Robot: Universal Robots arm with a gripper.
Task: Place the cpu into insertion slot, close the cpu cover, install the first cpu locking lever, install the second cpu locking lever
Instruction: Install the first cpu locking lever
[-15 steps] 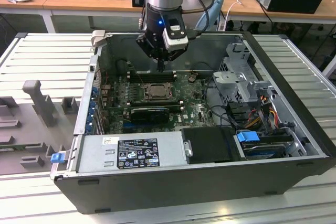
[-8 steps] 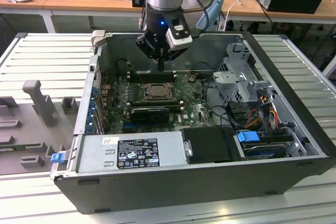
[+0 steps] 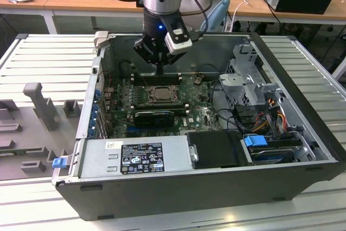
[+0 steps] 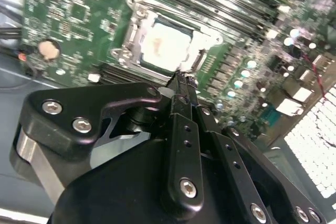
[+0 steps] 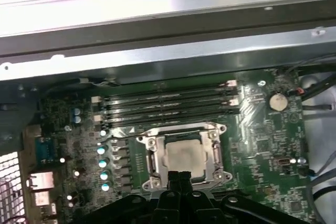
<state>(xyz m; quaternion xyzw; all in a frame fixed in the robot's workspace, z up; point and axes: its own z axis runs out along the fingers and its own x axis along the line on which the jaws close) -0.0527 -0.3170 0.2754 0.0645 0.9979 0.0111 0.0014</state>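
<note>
**Go Slow Beside the Chip**

The cpu [image 5: 184, 157] lies in the insertion slot [image 5: 159, 163], with the cpu cover [image 5: 214, 153] down around it. The pincer [image 5: 179, 176], pressed together and holding nothing, hovers at the edge. Best to push slowly and straight.

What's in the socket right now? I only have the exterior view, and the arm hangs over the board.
Observer: In the first wrist view the cpu lies in the insertion slot, pale top up.
Operator: Cover?
Observer: The cpu cover lies flat around the chip, which shows through its window.
Operator: Gripper holding anything?
Observer: No. The gripper is shut with nothing between its fingers, tips at the cover's edge.
</note>
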